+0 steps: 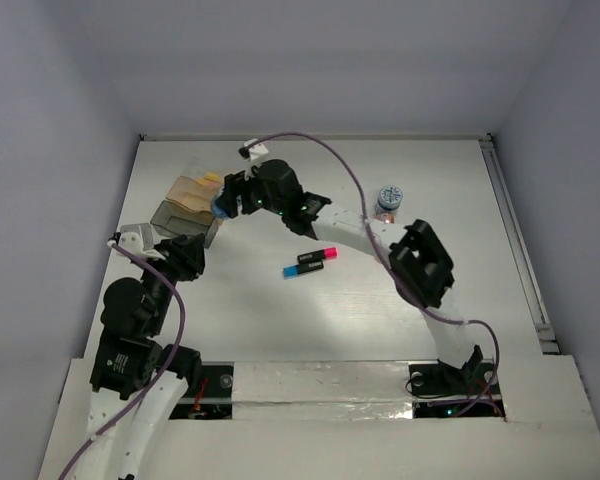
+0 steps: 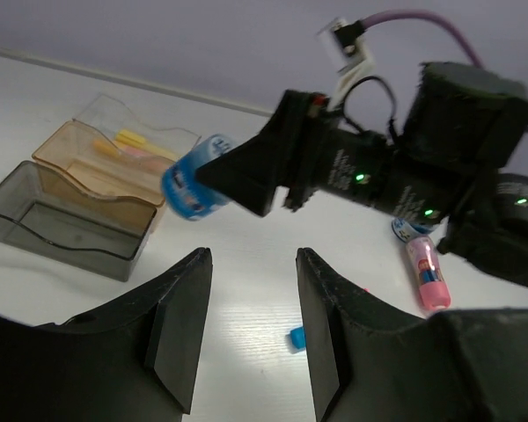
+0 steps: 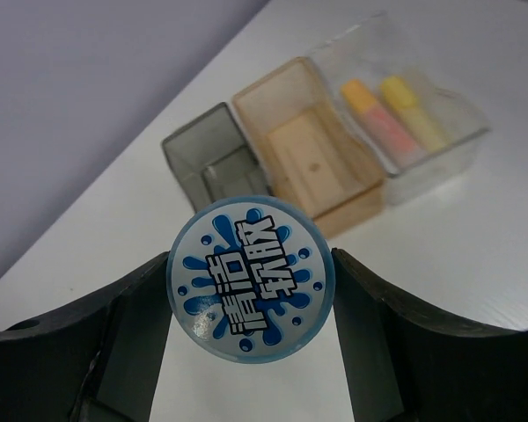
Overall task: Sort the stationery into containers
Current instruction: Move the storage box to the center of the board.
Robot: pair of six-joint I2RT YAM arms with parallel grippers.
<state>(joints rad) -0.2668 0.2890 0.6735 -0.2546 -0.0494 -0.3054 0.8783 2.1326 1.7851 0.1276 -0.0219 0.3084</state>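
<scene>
The right arm stretches in a long bend across the white table [image 1: 460,180] toward its far left. The right pincer [image 3: 251,308] is clamped on the sides of a round tub [image 3: 251,277] with a glossy blue-and-white splash-patterned lid, held in the air near the boxes. The left arm is folded close to its base, and the left pincer [image 2: 252,290] gapes apart with nothing between its fingers. Three translucent rectangular containers touch in a row: a dark grey box [image 3: 187,163], a tan-brown box [image 3: 273,88] and a clear box [image 3: 462,141]. The last holds an orange marker [image 3: 370,110] and a yellow marker [image 3: 411,110].

clear box [image 3: 472,134] 1 | tan box [image 3: 292,151] 1 | grey box [image 3: 202,160] 1 | round tubs [image 3: 251,277] [image 1: 389,197] 2 | markers [image 3: 359,95] [image 3: 407,102] [image 1: 318,256] [image 1: 298,270] 4
</scene>
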